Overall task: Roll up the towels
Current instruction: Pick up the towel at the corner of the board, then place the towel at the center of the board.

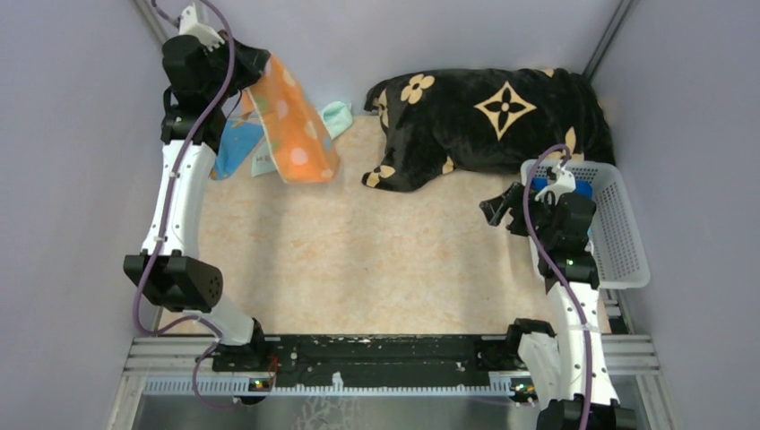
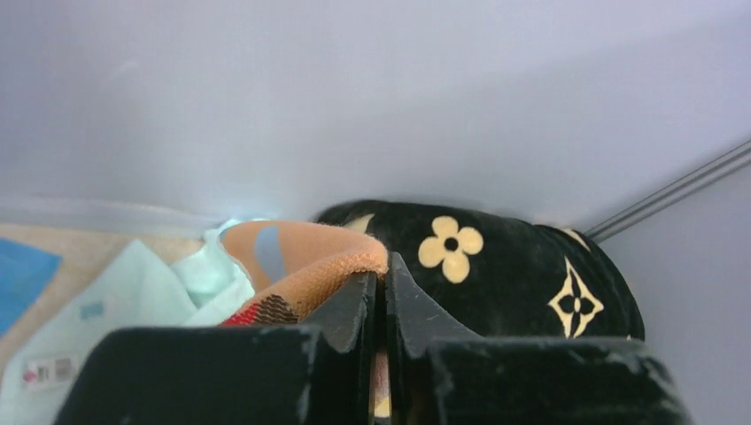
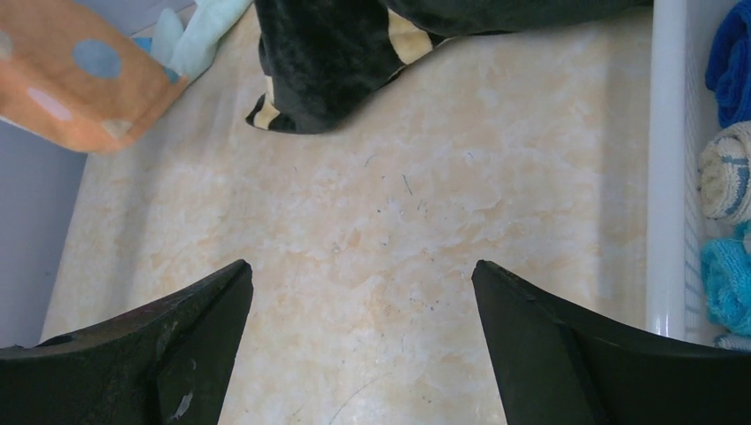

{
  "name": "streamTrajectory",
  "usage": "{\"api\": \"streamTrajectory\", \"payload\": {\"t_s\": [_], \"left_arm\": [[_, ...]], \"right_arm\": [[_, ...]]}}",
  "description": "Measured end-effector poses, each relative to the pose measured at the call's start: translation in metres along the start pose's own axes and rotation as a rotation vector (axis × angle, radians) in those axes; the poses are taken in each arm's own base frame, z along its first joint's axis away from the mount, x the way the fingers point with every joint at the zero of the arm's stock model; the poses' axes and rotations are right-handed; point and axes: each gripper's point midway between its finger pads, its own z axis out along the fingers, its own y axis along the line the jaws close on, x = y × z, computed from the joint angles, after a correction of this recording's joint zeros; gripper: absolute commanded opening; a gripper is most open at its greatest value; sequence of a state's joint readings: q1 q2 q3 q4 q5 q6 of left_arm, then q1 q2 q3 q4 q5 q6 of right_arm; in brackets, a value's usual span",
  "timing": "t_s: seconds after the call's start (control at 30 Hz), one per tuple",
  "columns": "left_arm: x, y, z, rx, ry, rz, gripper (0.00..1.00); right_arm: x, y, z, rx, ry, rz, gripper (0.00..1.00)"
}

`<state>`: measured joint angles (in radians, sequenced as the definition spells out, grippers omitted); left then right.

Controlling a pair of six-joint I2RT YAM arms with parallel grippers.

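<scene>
1. The tag point(image 2: 49, 372) on the mint towel point(image 2: 133, 297) is too small to read.
2. The left gripper point(image 2: 379, 297) pinches the orange towel point(image 1: 296, 130) tight; it hangs at the far left.
3. The right gripper point(image 3: 361, 301) gapes wide, holding nothing.

A: How is the table point(image 1: 358, 269) viewed?
B: Whole, from above and behind the arm bases point(image 1: 240, 342).
A: And the 2 wrist views?
B: The left is levelled close at the back wall point(image 2: 354, 88) and black blanket point(image 2: 531, 266); the right is aimed down at the table. The orange towel point(image 3: 53, 88) is seen in all 3.
</scene>
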<state>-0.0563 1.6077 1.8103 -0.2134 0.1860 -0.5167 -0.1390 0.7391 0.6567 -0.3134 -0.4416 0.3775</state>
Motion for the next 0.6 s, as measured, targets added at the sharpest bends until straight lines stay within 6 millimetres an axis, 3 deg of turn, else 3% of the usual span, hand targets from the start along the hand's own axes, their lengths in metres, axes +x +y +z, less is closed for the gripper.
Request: {"api": "streamTrajectory", "payload": {"t_s": [0.1, 0.2, 0.27, 0.37, 0.5, 0.6], "left_arm": [[-0.020, -0.016, -0.004, 0.035, -0.031, 0.036, 0.10], [-0.013, -0.032, -0.014, 0.082, -0.005, 0.053, 0.11], [0.010, -0.044, -0.022, 0.114, 0.049, 0.050, 0.11], [0.064, -0.069, -0.042, 0.173, 0.171, 0.041, 0.11], [0.132, -0.119, -0.074, 0.284, 0.320, 0.042, 0.11], [0.162, -0.159, -0.097, 0.377, 0.389, 0.050, 0.13]], "right_arm": [[-0.001, 0.004, -0.002, -0.017, -0.005, -0.006, 0.94], [-0.001, 0.009, -0.004, -0.038, -0.007, -0.011, 0.94], [-0.001, 0.012, -0.005, -0.056, -0.006, -0.015, 0.94], [-0.001, 0.021, -0.005, -0.095, -0.003, -0.027, 0.93], [0.001, 0.034, -0.004, -0.147, 0.001, -0.051, 0.93], [0.004, 0.042, -0.003, -0.177, 0.014, -0.066, 0.93]]}}
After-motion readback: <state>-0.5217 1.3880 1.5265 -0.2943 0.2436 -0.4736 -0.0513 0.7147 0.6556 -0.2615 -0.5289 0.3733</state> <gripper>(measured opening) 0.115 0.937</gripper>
